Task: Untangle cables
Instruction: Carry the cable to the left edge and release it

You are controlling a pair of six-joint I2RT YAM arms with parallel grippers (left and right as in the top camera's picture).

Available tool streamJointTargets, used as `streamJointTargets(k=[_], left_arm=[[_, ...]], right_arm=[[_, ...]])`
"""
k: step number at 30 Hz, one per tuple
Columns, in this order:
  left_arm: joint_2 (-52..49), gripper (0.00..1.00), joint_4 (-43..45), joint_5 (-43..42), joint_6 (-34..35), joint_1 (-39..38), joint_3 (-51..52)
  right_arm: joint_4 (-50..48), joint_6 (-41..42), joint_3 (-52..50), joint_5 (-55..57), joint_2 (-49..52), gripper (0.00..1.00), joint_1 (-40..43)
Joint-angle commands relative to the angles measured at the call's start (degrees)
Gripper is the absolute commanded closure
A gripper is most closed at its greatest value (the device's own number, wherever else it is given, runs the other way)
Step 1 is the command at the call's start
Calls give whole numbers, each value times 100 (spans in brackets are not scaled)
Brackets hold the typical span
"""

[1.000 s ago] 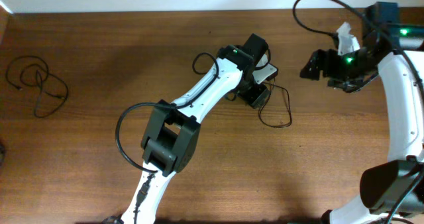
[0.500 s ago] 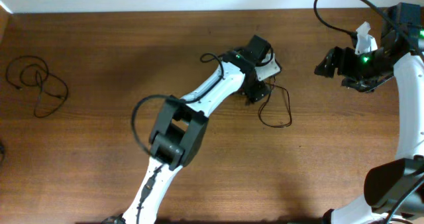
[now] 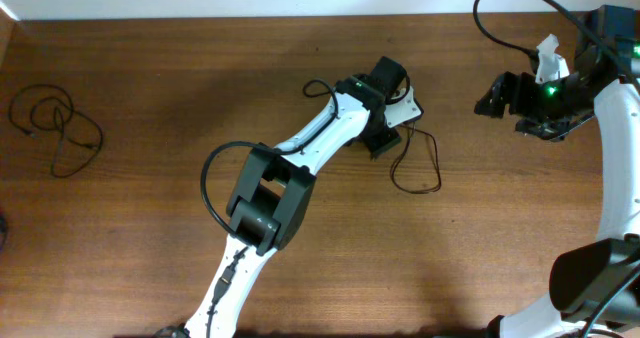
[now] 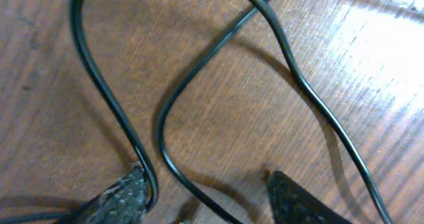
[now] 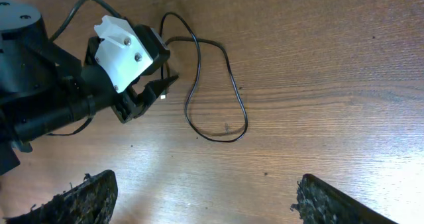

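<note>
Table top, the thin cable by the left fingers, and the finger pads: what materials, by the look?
Table: wood or wood-look laminate, with brown grain lines and semi-gloss glare. Cable: black plastic or rubber jacket, smooth with a slight sheen, lying in loose curves. Left fingers: dark, rough speckled surface, probably a rubbery grip coating; can't confirm.

The wooden table (image 3: pixel 140 68) carries a looped cable (image 3: pixel 438 173) and a tangled cable (image 3: pixel 62 123).

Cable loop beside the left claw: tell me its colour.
The cable is plain black, with no pattern; the left wrist view shows it best.
</note>
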State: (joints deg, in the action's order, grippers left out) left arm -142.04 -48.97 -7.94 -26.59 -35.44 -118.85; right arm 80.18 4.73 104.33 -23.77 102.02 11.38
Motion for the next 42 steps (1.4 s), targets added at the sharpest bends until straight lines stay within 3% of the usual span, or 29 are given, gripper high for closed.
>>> streamJointTargets(k=[1,5,10,14,20,23,33,38,42], left_arm=[[-702,61,-439,2,-66,24,160],[-699,100,-568,15,109,26,131],[-581,100,-841,70,1309,409,-588],[-428,100,-1648,70,1917,942,-2177],[-195,100,-2638,74,2094,2035,-4673],[-140,100,-2791,195,2173,2752,-5445],[-142,100,-1902,785,3062,5182,-5626],[-138,100,-1526,946,3305,5954,-5628],[315,100,-728,584,3453,6242,-5635]], right_arm=[[26,-7,-31,52,4,12,-15],[35,-7,-31,50,4,12,-15],[59,-7,-31,52,4,12,-15],[59,-142,-31,52,4,12,-15],[59,-155,-31,52,4,12,-15],[57,-155,-31,52,4,12,-15],[190,-155,-31,50,4,12,-15],[210,-153,-31,48,4,12,-15],[210,-151,-31,48,4,12,-15]])
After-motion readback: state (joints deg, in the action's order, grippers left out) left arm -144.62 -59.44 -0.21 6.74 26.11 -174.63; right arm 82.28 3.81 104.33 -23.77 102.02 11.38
